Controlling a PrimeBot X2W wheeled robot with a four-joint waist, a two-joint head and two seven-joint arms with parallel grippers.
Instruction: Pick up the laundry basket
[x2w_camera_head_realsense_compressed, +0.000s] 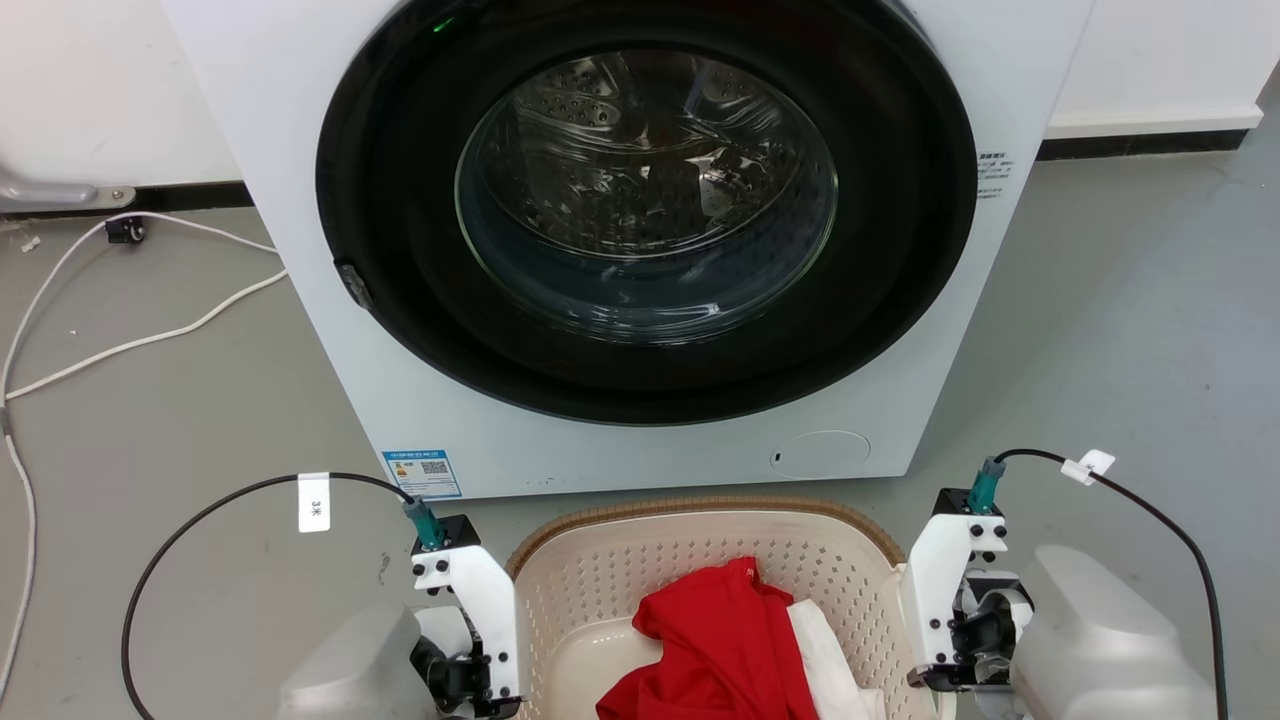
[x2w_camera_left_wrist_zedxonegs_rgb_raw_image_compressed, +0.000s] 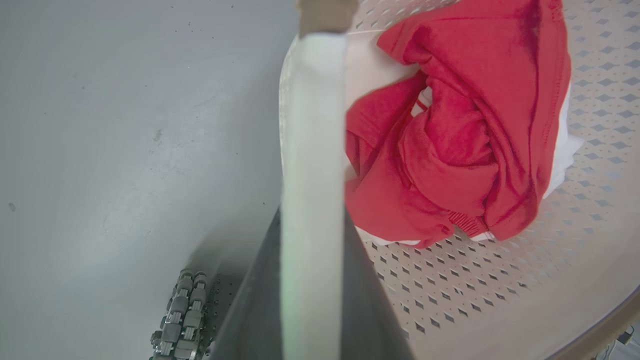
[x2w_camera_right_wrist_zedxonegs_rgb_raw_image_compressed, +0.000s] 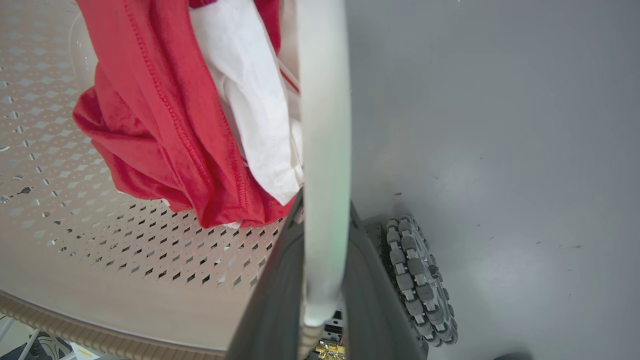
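The laundry basket (x2w_camera_head_realsense_compressed: 700, 514), cream perforated plastic with a brown woven-look rim, sits at the bottom centre of the head view between my two wrists. A red garment (x2w_camera_head_realsense_compressed: 725, 640) and a white cloth (x2w_camera_head_realsense_compressed: 830, 660) lie in it. In the left wrist view, my left gripper (x2w_camera_left_wrist_zedxonegs_rgb_raw_image_compressed: 310, 280) is shut on the basket's white left handle (x2w_camera_left_wrist_zedxonegs_rgb_raw_image_compressed: 312, 125), a dark finger (x2w_camera_left_wrist_zedxonegs_rgb_raw_image_compressed: 255, 310) on each side. In the right wrist view, my right gripper (x2w_camera_right_wrist_zedxonegs_rgb_raw_image_compressed: 322, 260) is shut on the white right handle (x2w_camera_right_wrist_zedxonegs_rgb_raw_image_compressed: 325, 100) in the same way.
A white front-loading washing machine (x2w_camera_head_realsense_compressed: 640, 450) with its round door (x2w_camera_head_realsense_compressed: 645, 200) shut stands just beyond the basket. A white cable (x2w_camera_head_realsense_compressed: 150, 340) trails over the grey floor on the left. My base wheels (x2w_camera_left_wrist_zedxonegs_rgb_raw_image_compressed: 182, 315) (x2w_camera_right_wrist_zedxonegs_rgb_raw_image_compressed: 420, 280) show below the handles.
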